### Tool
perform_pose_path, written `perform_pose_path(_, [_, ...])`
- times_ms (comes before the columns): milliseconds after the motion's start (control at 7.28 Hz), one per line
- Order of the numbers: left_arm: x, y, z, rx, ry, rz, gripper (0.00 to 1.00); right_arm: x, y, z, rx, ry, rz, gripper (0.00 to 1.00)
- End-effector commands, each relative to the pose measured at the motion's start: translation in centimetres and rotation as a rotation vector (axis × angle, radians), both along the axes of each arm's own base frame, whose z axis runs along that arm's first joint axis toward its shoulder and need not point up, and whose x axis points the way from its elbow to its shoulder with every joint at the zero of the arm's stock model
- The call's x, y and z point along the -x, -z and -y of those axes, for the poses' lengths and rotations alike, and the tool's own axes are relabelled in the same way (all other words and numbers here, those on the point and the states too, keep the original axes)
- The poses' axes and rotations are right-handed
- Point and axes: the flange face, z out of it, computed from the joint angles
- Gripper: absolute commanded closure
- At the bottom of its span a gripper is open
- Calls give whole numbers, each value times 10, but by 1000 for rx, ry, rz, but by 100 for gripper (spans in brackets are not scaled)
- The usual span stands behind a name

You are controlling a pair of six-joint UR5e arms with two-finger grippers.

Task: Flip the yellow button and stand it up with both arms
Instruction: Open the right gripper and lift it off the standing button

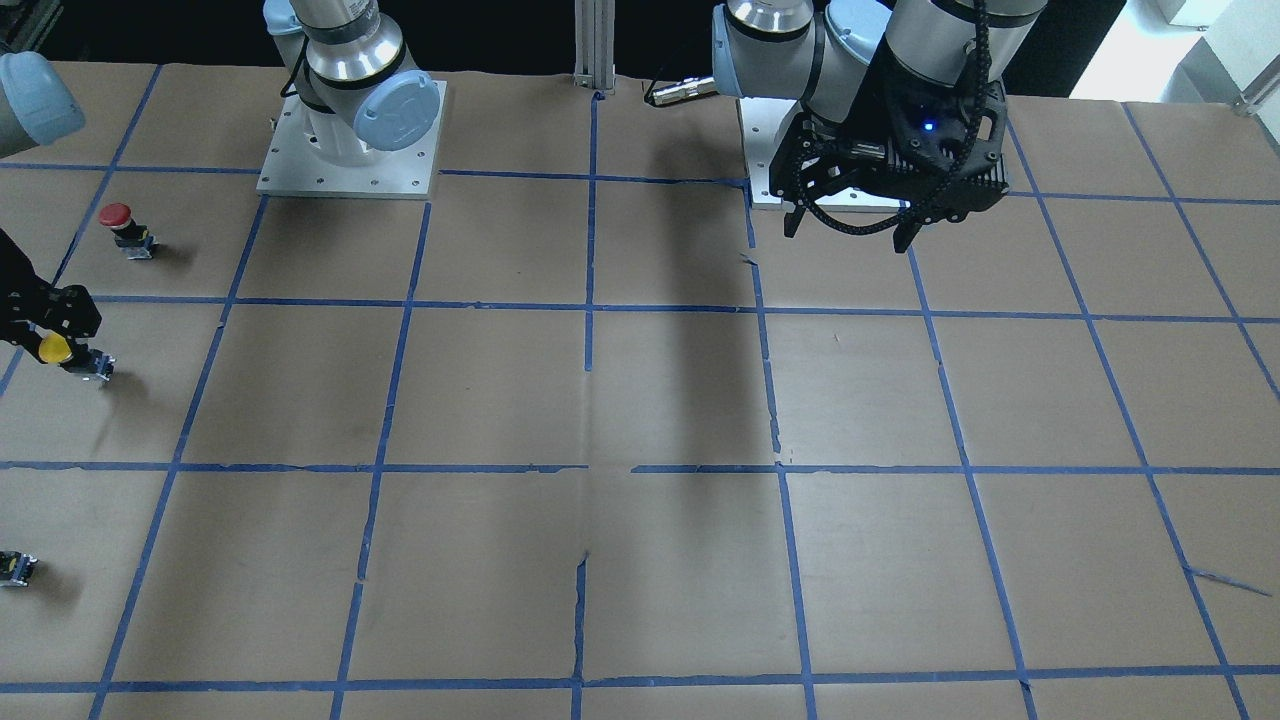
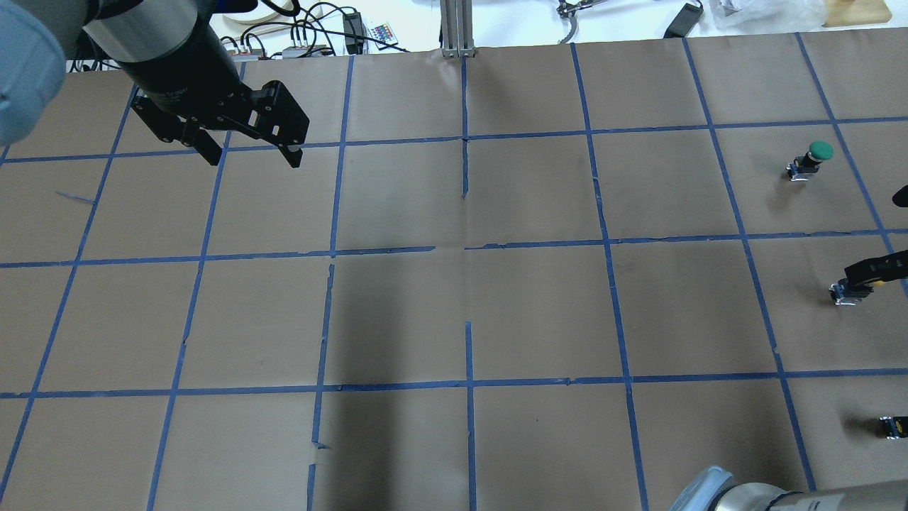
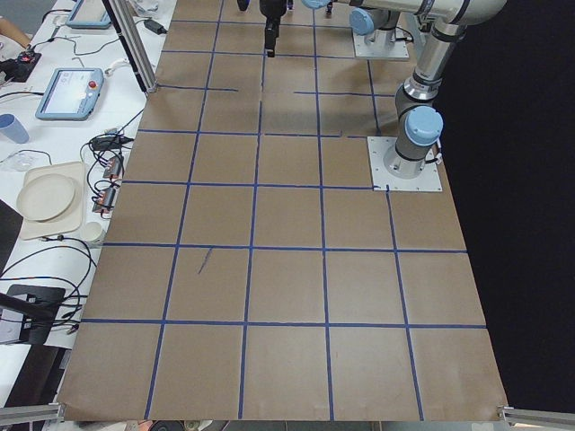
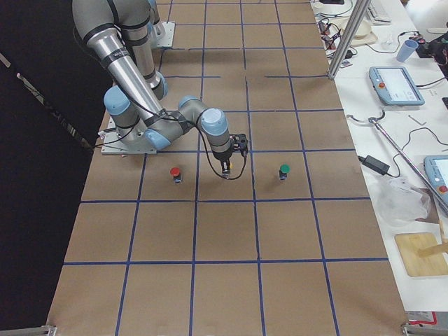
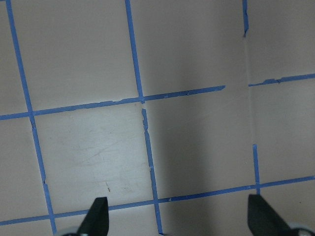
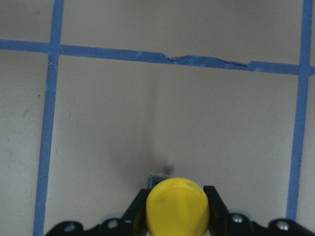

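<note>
The yellow button (image 1: 57,348) is well in from the table's edge on my right side, its yellow cap held between the fingers of my right gripper (image 1: 50,335). Its grey and black body (image 1: 95,366) points down and outward, close to the paper; I cannot tell whether it touches. The right wrist view shows the cap (image 6: 177,206) clamped between the fingers. The overhead view shows the gripper (image 2: 871,273) and the button body (image 2: 844,293). My left gripper (image 1: 850,232) hangs open and empty high above the table near its base, far from the button; it also shows in the overhead view (image 2: 252,157).
A red-capped button (image 1: 116,218) stands nearer the robot than the yellow one. A green-capped button (image 2: 817,152) stands on its far side. Its small dark body shows at the front view's left edge, the cap cut off. The brown paper has a blue tape grid (image 1: 590,305).
</note>
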Motion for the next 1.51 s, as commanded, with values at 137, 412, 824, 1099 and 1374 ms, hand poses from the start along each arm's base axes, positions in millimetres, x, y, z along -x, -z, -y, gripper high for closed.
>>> perform_pose_path(137, [-1, 0, 1, 1, -2, -1, 0, 1, 7, 1, -12, 4, 7, 54])
perform_pose_path(412, [-1, 1, 1, -1, -2, -1, 0, 2, 7, 1, -16, 2, 3, 37])
perform_pose_path(824, [0, 1, 1, -1, -1, -1, 0, 2, 6, 0, -20, 11, 1, 14])
perform_pose_path(1099, [0, 2, 1, -2, -1, 1, 0, 2, -6, -2, -24, 19, -19, 0])
perform_pose_path(1374, [0, -3, 1, 7, -1, 4, 0, -7, -43, -9, -47, 51, -63, 0])
